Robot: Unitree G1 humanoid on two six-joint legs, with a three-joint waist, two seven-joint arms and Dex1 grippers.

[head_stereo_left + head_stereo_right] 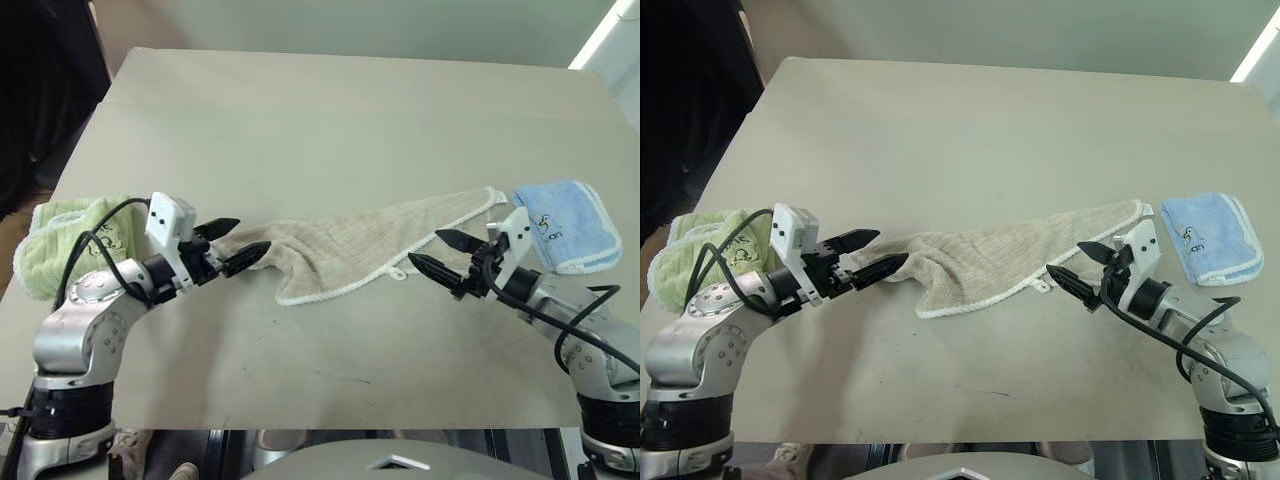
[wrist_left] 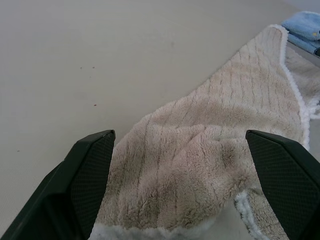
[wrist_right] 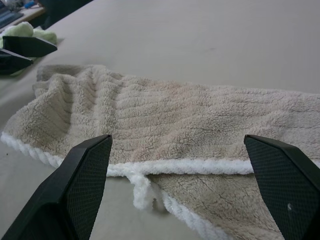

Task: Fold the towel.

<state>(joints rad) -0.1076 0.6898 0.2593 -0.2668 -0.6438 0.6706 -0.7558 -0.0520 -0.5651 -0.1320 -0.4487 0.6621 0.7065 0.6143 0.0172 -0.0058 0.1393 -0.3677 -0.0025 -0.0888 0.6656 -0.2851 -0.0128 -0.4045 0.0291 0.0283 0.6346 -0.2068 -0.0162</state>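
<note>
Towel [image 1: 370,245] lying loosely on the bench [image 1: 330,110], stretched in a long, roughly triangular drape from near the left arm across to the far right corner, folded over itself once already, white edging and small loop tag [image 1: 398,272] along the near edge. Not yet a tidy fold; judged early to midway, with ends still uneven.

Left pincer [image 1: 240,244] spread wide, nothing held, hovering level at the bunched left end of the towel, fingers either side of that end in the wrist view; placed so, probably, to close on the corner. Right pincer [image 1: 441,254] likewise wide and empty, aimed at the near edge just beside the loop tag, apart from the cloth. Both arms angled inward toward each other, bracketing the towel, likely for a two-handed pinch and lift.

Green towel [image 1: 70,240] heaped at the left edge of the bench, blue towel [image 1: 565,222] folded at the right edge, touching or nearly touching the far corner of the beige one; cannot tell which. Both set aside, out of the working area.

Risk, as judged: thick pile slipping from a shallow pinch.
</note>
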